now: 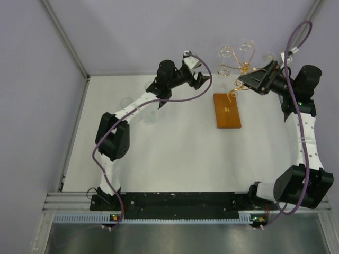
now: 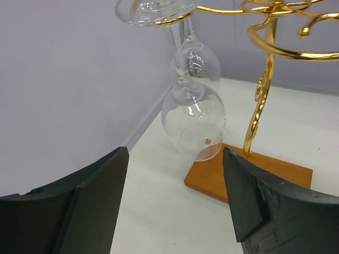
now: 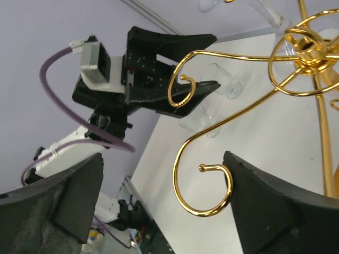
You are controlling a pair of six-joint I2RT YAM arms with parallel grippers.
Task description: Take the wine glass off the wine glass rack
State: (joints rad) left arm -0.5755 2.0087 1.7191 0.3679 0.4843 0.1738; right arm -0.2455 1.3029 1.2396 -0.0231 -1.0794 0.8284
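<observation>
Top external view shows a gold wire rack (image 1: 242, 69) on a wooden base (image 1: 226, 110) near the far edge of the tabletop (image 1: 175, 159), right of the middle. The round feet of clear glasses show among its scroll arms. The left end effector (image 1: 200, 79) is just left of the rack's top and the right end effector (image 1: 244, 81) just right of it. The left wrist view gives what the overhead cannot. A glass (image 2: 193, 119) hangs upside down, its foot caught in a scroll arm and its bowl down beside the gold stem. A second glass (image 2: 197, 61) hangs close behind it. The left fingers (image 2: 95, 206) stand wide with nothing between them, and the glass lies ahead of the gap, apart from both. The right wrist view shows that arm's jaws also wide and holding nothing, with bare scrolls in front and the left end effector beyond. It also shows faint clear shapes on the tabletop, too small to identify. The step in hand looks like the left arm's approach, with no glass gripped yet. The next move calls for advancing until the fingers bracket the stem or bowl, then closing gently. The foot must then slide out along the scroll to its open end, not be pulled straight down.
</observation>
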